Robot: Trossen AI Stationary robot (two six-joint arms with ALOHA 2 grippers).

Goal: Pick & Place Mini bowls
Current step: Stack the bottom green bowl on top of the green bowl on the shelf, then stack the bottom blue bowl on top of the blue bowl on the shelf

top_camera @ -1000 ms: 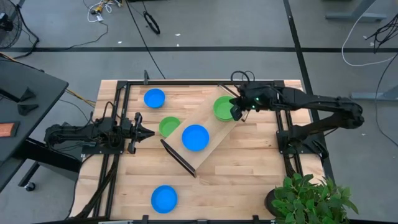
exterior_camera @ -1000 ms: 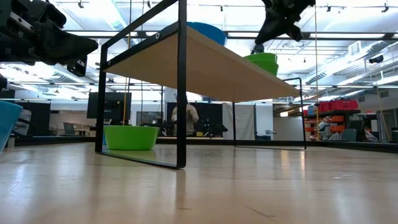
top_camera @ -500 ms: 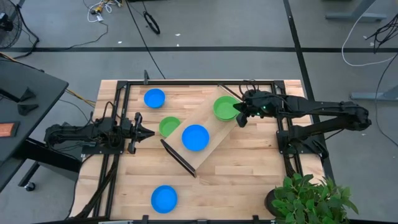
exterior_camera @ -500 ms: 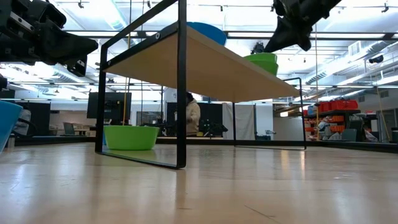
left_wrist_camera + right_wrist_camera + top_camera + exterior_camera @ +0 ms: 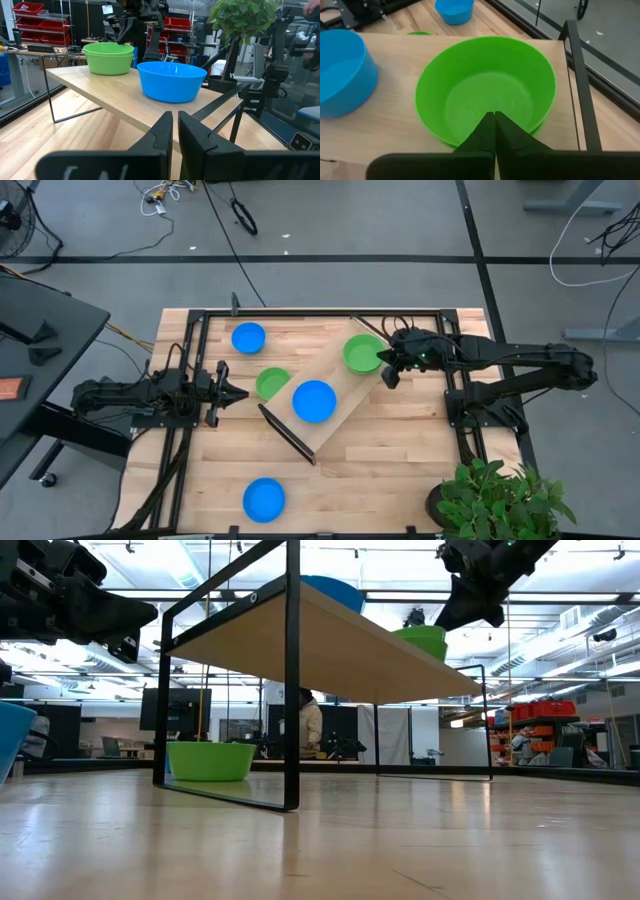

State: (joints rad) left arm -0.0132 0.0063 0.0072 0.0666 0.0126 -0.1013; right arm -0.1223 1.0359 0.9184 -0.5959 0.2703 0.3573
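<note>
A long pale wooden tray (image 5: 345, 395) on black legs stands slantwise on the table. It carries a stack of two green mini bowls (image 5: 360, 353) at its far end and a blue mini bowl (image 5: 314, 401) toward its middle. Another green bowl (image 5: 270, 383) sits on the table, half under the tray. Two more blue bowls rest on the table, one far left (image 5: 248, 338) and one near the front edge (image 5: 264, 500). My right gripper (image 5: 494, 122) is shut and hangs just right of the tray's green bowls (image 5: 485, 85), clear of them. My left gripper (image 5: 240, 392) waits left of the tray, shut and holding nothing.
Black frame rails (image 5: 190, 380) run along the table's left and right sides. A potted plant (image 5: 500, 500) stands at the near right corner. Bare wood lies between the tray and the front edge. A person (image 5: 310, 725) stands in the room beyond the table.
My right gripper has drawn back from over the top green bowl's right rim toward the table's right edge, sinking a little and rolling slightly, its fingers still shut. The green bowls have stayed in place on the tray.
</note>
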